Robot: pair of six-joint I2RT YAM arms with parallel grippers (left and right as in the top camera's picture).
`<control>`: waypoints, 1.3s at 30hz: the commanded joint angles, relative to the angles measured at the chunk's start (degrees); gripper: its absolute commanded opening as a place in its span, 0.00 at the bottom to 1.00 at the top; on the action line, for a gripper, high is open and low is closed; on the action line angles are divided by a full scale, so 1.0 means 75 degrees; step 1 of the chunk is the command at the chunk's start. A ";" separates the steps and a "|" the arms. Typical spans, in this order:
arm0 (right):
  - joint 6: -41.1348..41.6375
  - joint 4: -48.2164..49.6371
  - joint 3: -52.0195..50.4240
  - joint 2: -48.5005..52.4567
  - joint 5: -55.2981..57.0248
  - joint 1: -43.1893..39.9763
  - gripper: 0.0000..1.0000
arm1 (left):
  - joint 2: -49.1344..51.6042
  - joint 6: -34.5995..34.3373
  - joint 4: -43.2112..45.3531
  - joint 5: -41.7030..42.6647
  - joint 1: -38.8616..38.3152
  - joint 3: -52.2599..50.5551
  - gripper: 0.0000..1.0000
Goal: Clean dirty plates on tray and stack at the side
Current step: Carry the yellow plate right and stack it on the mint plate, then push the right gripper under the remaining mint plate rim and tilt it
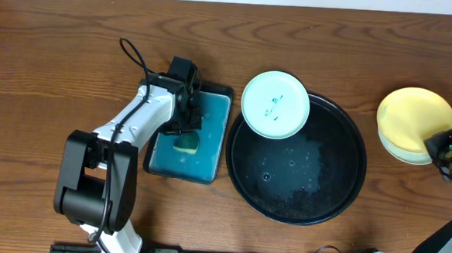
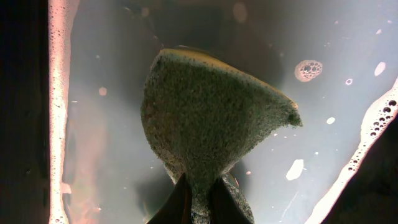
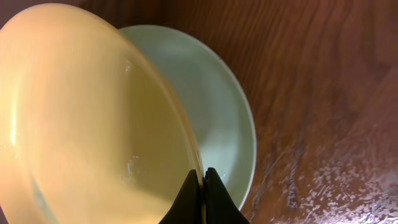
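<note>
Left of the counter's (image 1: 43, 70) middle, we see the rectangular teal tray (image 1: 208, 168) holding soapy water with foam along its walls. The left gripper (image 2: 199, 200) is inside it, clamped on a green-and-yellow sponge (image 2: 205, 118). Just beside it, at mid-counter, lies the round black tray (image 1: 300, 185), wet with droplets. A mint-blue plate (image 1: 275, 104) rests on its back-left rim, marked with small ink scribbles we cannot read. Near the counter's right edge, the right gripper (image 3: 203, 186) pinches the rim of the yellow plate (image 3: 87, 118), which lies over a second mint-blue plate (image 3: 224, 118).
</note>
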 commanded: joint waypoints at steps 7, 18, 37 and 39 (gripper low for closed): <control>-0.0111 -0.0143 -0.0006 0.0023 0.0102 -0.0221 0.35 | 0.0026 0.0041 -0.0026 -0.0149 0.0055 -0.0032 0.08; -0.2127 0.0122 -0.0006 0.0023 -0.3214 0.1349 0.48 | 0.0026 0.0038 -0.0023 -0.0149 0.0055 -0.0032 0.08; -0.2932 -0.1090 0.2398 0.2524 -0.2769 0.5135 0.49 | 0.0026 0.0041 -0.0026 -0.0149 0.0055 -0.0032 0.08; -0.2935 -0.0982 0.2398 0.2745 -0.2760 0.5249 0.47 | 0.0026 0.0041 -0.0023 -0.0149 0.0055 -0.0032 0.08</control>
